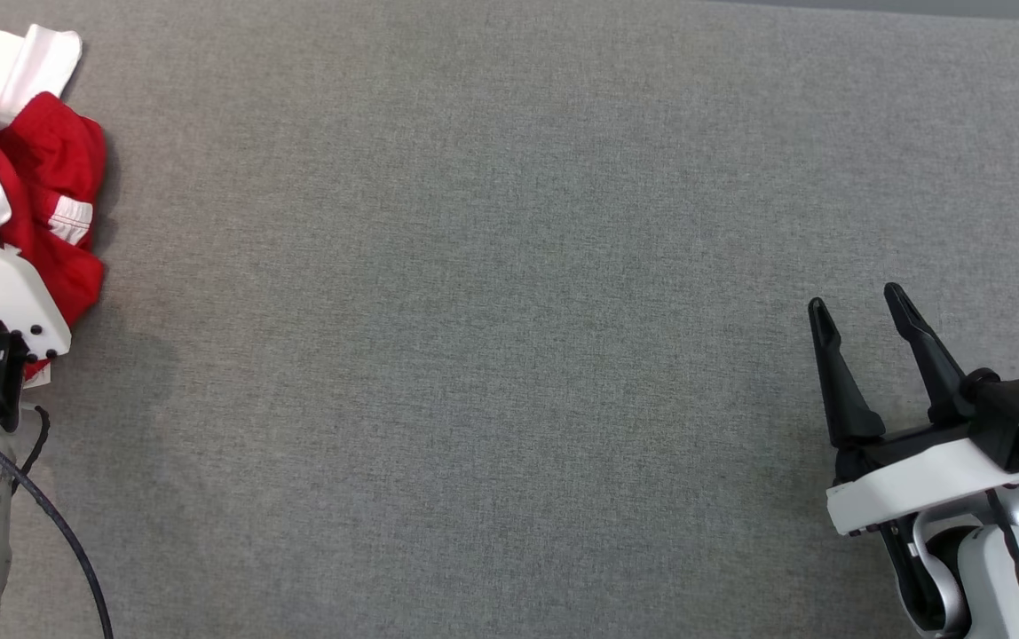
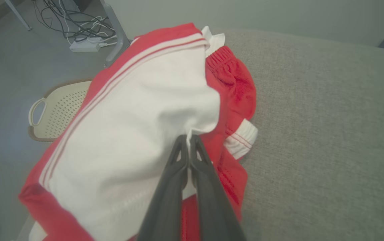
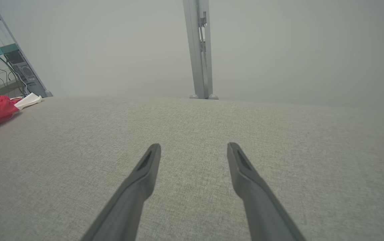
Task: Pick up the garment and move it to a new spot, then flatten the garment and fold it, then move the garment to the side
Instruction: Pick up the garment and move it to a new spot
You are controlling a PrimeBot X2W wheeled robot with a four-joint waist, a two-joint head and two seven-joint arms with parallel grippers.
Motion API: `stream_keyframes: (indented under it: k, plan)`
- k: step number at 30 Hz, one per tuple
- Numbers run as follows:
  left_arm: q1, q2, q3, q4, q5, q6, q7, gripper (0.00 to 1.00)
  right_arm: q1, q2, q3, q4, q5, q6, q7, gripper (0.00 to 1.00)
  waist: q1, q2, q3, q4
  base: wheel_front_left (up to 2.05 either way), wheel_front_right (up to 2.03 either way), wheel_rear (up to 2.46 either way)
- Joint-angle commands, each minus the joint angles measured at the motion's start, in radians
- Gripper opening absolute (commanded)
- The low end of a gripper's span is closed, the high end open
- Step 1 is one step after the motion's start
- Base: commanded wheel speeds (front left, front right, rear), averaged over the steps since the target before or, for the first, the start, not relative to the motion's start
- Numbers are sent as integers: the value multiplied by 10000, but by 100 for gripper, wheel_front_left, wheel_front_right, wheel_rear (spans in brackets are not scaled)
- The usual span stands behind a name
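- Left gripper is pinching tight on a white fold of the garment, jaws pressed together on thin cloth.
- Bite is looking shallow. Probably best to be lifting slowly and letting the bunch hang clear before carrying it toward the table centre.
- Garment is lying crumpled at 10 o'clock in head view, by the table edge.
- Cloth: red mesh, gathered elastic band, smooth white panels with red stripes, floppy.
- Right gripper is hovering at 4 o'clock, spread wide, holding nothing.
- Table cover: grey woven, flat, matte.
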Motion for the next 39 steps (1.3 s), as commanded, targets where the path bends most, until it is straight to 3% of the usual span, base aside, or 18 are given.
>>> stream_keyframes:
  k: [1, 7, 14, 21, 27, 31, 36, 39]
  plan:
    - [-216, -9, 44, -49, -76, -32, -365, 0, -6, -67, -65, 25, -39, 19, -16, 100, 0, 0, -128, 98, 0, 0, 0]
    - [-386, 33, 16, -502, 41, 104, -1294, 0, 196, -29, -98, 67, -81, 19, 4, 100, 0, 0, -586, 316, 0, 0, 0]
    - [247, -29, 198, -2265, -118, 287, -2457, 0, 482, 91, -162, 174, -35, 19, -77, 100, 0, 0, -1595, 432, 0, 0, 0]
    - [2409, -398, -87, -5781, 73, 781, -2259, 0, 914, 200, -312, 229, -105, 19, -2, 100, 0, 0, -2595, 435, 0, 0, 0]
    - [4937, -908, -762, -9397, 326, 1403, -1471, 0, 1206, 296, -366, 117, -128, 19, 83, 100, 0, 0, -3067, 343, 0, 0, 0]
    - [6222, -1110, -1398, -10887, 550, 1589, -924, 0, 1224, 334, -246, 79, -92, 19, 147, 100, 0, 0, -3189, 111, 0, 0, 0]
    - [7031, -1628, -2675, -11648, 506, 1272, -485, 0, 1205, 360, -273, 31, -106, 19, 154, 100, 0, 0, -3119, -280, 0, 0, 0]
    - [6952, -1914, -3458, -11362, 441, 865, -356, 0, 1133, 381, -299, -2, -88, 19, 133, 100, 0, 0, -3021, -569, 0, 0, 0]
